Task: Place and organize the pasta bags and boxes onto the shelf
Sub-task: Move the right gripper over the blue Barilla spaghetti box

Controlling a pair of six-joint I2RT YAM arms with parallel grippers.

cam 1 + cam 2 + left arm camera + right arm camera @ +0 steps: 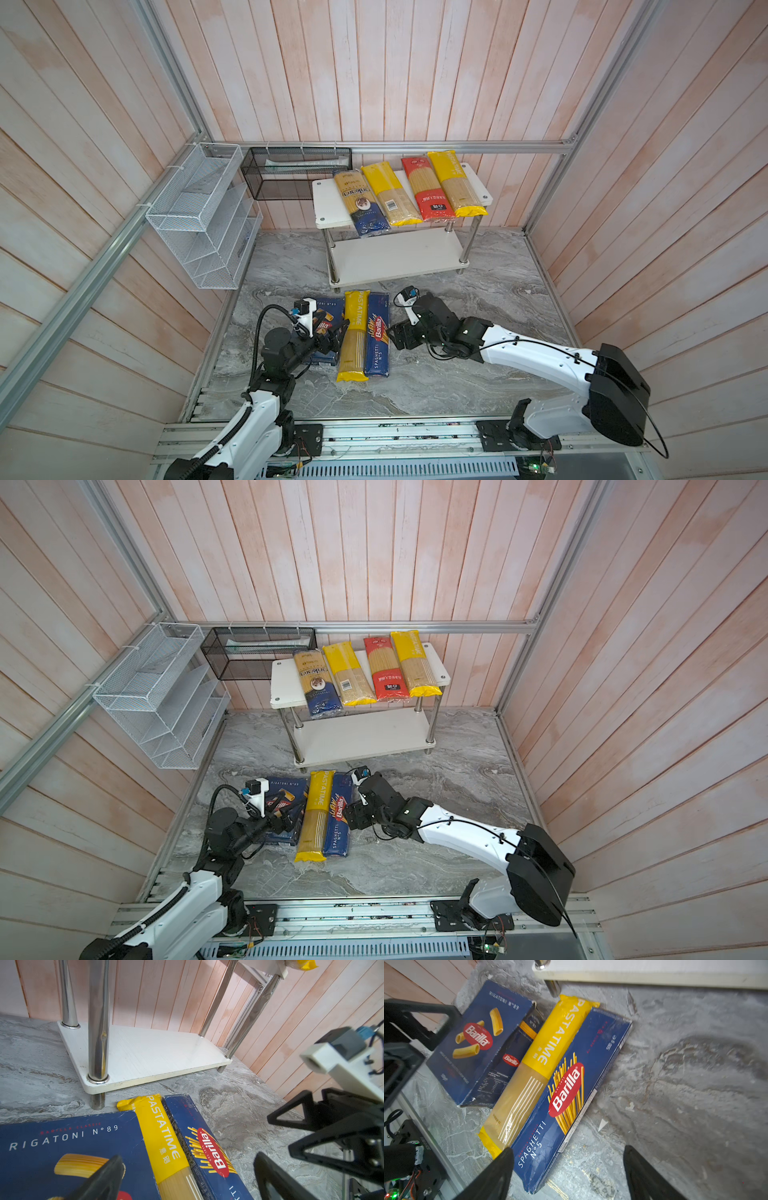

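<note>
Shelf (326,203), upper centre in both top views: four bags (390,195) lie across its top board; lower board (399,253) is bare.

Tabletop (436,386), lower centre: rigatoni box (477,1043), PASTATIME bag (353,332) and spaghetti box (378,332) lie side by side.

Right tool (568,1149) is spread wide and empty, just beside the spaghetti box's right edge. Left tool (187,1159) is also agape and empty, over the rigatoni box.

Likely step: take the spaghetti box. Grip across its narrow width near mid-length, keep it level, avoid dragging the bag.
</note>
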